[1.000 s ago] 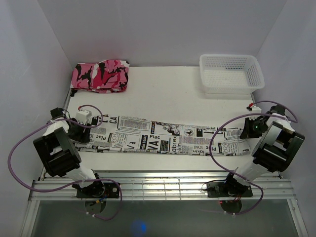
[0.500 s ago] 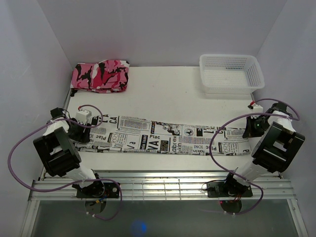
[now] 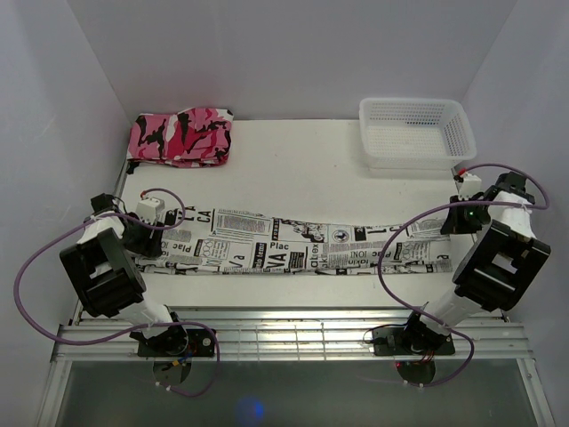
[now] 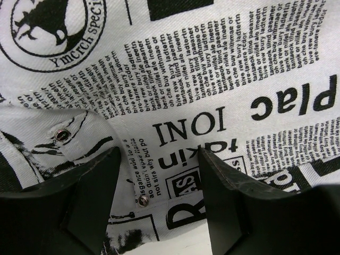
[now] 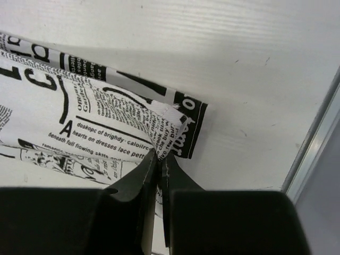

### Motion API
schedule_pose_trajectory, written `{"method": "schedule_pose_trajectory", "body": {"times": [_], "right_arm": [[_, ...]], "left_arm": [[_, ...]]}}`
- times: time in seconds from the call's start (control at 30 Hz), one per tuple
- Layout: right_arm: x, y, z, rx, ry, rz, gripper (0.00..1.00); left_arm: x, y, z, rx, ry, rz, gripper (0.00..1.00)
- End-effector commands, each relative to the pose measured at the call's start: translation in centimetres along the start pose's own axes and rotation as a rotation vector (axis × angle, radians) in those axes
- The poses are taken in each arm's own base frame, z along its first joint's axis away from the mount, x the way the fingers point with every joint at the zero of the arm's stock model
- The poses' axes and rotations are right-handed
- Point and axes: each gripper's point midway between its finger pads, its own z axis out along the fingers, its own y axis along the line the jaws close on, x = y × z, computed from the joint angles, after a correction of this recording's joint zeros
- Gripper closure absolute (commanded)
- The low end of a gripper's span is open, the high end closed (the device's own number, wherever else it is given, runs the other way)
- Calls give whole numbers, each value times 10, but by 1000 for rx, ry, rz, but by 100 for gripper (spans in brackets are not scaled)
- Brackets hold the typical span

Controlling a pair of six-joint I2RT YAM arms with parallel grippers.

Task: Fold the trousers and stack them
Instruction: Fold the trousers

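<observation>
Far left corner: folded pink, black and white camouflage garment (image 3: 182,136), well apart from the work.

Left gripper (image 4: 159,183) low over the waist end of the long white cloth trousers printed with black newspaper text (image 3: 293,249). Jaws apart, one either side of a riveted pocket edge (image 4: 139,175), clamped on nothing. Contact with the cloth not determinable.

Trousers laid out flat at full length across the near half of the white table (image 3: 311,169), waist to the left, hems to the right.

Right gripper (image 5: 158,159) pinched together on the corner of the hem, with that corner raised slightly off the table.

Far right corner: white plastic mesh basket (image 3: 413,132).

Risks, as judged:
- Narrow corner pinch liable to slip during a carry toward the waist.
- Possibly only one layer caught, hence legs parting mid-fold.
- Waist end unclamped, so liable to drag and skew.
- Purple cable (image 3: 384,258) of the right arm draped across the cloth, liable to snag.
</observation>
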Motion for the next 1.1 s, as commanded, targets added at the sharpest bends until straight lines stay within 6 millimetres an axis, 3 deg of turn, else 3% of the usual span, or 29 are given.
{"method": "schedule_pose_trajectory", "body": {"times": [0.0, 0.13, 0.3, 0.33, 0.37, 0.47, 0.6, 0.8, 0.97, 1.07], "right_arm": [[-29, -13, -11, 45, -67, -31, 92], [-11, -23, 12, 43, 0, -4, 92], [29, -23, 36, 26, 109, 28, 92], [33, -22, 39, 19, 121, 33, 88], [37, -21, 40, 13, 129, 35, 71], [38, -20, 36, 20, 122, 35, 45], [37, -24, 19, 41, 115, 17, 38], [57, -18, -4, -11, 127, 48, 38], [76, -7, 4, -61, 155, 70, 46], [78, -7, 13, -88, 159, 111, 49]], "left_arm": [[7, 1, -1, -1, 36, -21, 29], [6, 2, -1, -1, 33, -22, 29], [6, 3, -2, -8, 35, -15, 28], [6, 3, -2, -7, 36, -14, 27], [6, 3, -1, -7, 36, -14, 27], [6, 3, -1, -6, 35, -14, 26], [5, 2, -2, -7, 31, -18, 25], [7, -1, -2, -2, 28, -12, 25], [6, 0, -2, -2, 25, -15, 25], [5, 1, -2, -2, 23, -19, 25]]}}
